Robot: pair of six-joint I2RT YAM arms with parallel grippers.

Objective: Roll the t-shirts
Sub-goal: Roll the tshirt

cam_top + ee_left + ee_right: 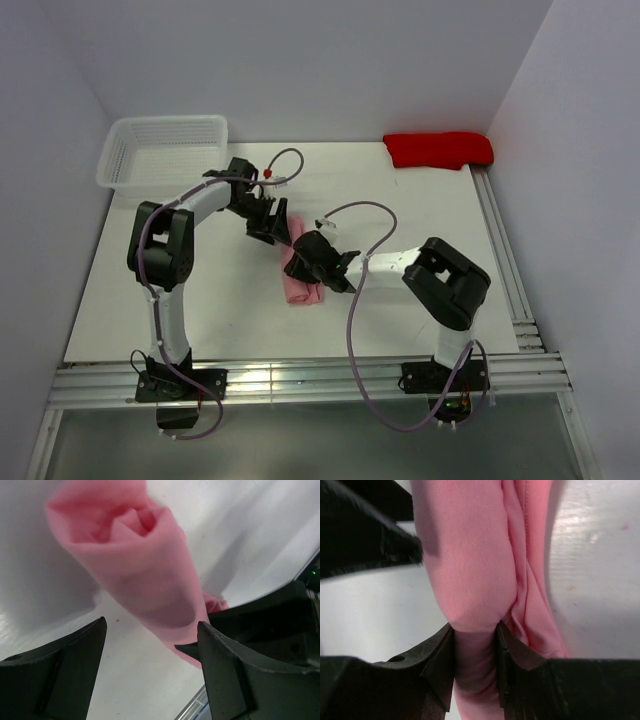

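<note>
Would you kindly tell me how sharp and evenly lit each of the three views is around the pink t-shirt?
Top external: even, soft light, with glare on the near rail; the pink t-shirt is small. Left wrist: it is soft-focused, casting a grey shadow on the table. Right wrist: the fabric seam reads crisply where the right gripper pinches it; dark blur upper left.

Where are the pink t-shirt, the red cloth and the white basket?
pink t-shirt (300, 292): top view, near end of the roll.
red cloth (438, 150): top view, middle of the bundle.
white basket (170, 120): top view, its far rim.
</note>
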